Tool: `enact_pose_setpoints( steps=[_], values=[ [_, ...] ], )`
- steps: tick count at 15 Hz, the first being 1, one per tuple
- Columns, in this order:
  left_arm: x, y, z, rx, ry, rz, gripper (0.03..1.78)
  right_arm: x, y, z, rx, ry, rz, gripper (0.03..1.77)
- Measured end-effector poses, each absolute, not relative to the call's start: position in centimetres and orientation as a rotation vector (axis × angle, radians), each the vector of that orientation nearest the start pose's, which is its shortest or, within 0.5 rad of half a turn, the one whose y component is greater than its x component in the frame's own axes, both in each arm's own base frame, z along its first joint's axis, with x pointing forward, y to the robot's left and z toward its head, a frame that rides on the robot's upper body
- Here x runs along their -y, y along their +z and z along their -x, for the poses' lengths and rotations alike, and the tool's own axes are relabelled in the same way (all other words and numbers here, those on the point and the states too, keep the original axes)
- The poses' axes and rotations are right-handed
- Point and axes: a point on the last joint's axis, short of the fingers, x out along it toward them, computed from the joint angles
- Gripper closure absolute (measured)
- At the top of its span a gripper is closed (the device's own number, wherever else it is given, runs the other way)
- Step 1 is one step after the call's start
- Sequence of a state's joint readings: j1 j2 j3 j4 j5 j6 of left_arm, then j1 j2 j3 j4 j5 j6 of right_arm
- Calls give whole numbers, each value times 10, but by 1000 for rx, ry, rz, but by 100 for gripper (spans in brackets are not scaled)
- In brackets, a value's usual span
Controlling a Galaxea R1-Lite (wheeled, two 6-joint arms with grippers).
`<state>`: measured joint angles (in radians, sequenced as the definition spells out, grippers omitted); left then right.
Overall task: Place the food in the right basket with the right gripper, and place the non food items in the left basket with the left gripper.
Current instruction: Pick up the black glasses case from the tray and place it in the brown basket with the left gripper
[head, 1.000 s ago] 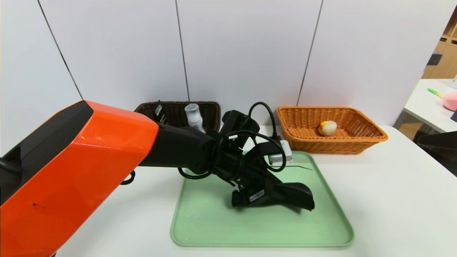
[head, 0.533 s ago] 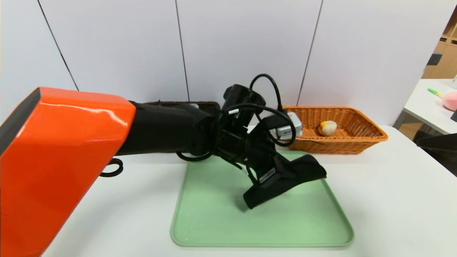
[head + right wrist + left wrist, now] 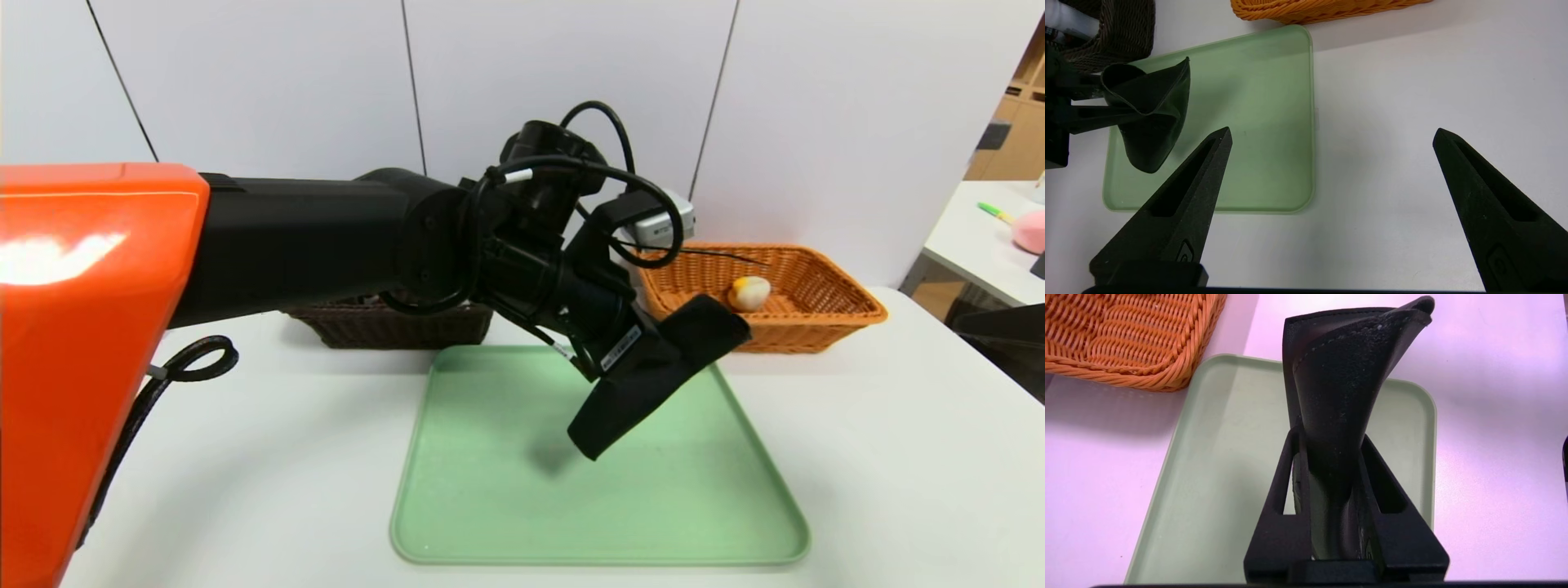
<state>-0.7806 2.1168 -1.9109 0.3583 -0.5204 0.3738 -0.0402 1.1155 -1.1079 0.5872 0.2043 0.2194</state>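
Now, left tool (image 3: 633,359) pinching black pouch (image 3: 653,380) mid-length, long axis slanting, lower end toward tray (image 3: 490,523)

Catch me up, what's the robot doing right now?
The left gripper is shut on a black pouch, holding it in the air above the green tray. The brown basket sits behind the arm. The bun already lies in the orange basket. The right gripper hangs open off to the side, holding nothing.

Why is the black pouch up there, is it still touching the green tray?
Apart. In the head view the black pouch, pinched in the left gripper, hangs above the green tray, with its shadow separate beneath it.
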Motion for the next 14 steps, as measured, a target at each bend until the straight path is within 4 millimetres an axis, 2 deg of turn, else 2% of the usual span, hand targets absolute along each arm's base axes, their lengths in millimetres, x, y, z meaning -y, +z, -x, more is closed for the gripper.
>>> enact_pose_setpoints(
  steps=[3, 7, 14],
  values=[
    [306, 249, -294, -349, -1326, -378, 147, 0, 286, -127, -607, 94, -287, 10],
    [302, 267, -297, -345, -1241, -269, 149, 0, 286, -126, -609, 94, -286, 10],
    [272, 298, -317, -215, -919, -219, 149, 0, 285, -128, -612, 95, -288, 10]
  ],
)
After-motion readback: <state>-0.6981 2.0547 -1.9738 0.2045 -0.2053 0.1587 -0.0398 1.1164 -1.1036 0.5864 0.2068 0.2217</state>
